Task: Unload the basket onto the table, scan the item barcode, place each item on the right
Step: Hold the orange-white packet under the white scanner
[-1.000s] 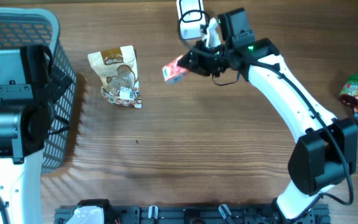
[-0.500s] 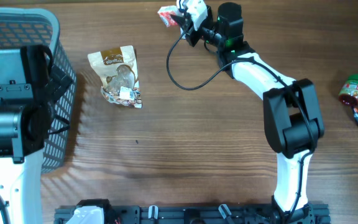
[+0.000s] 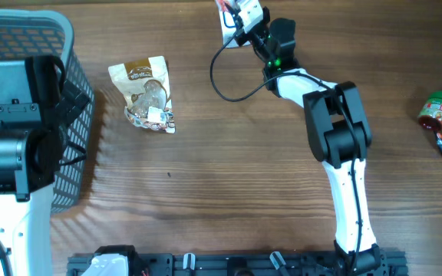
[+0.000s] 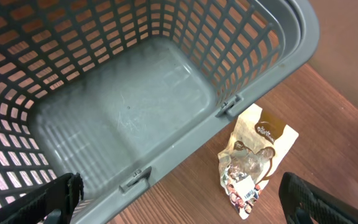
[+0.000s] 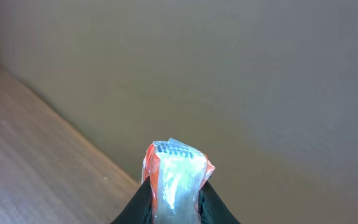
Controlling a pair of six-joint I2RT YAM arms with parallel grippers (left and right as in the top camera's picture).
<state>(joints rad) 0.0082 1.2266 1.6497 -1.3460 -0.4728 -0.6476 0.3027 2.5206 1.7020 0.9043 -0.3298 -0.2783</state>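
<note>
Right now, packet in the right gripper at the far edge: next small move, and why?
Probably a slight wrist roll, turning the packet so a printed face meets the white device. The right gripper is shut on the packet at the far edge of the table beside that device, and the wrist view shows only its crimped end facing the wall.

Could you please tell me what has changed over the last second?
The right claw, shut on the packet, carried it from the middle of the table out to its far edge. Nothing was let go. The bag, basket, jar and open left claw stayed put.
</note>
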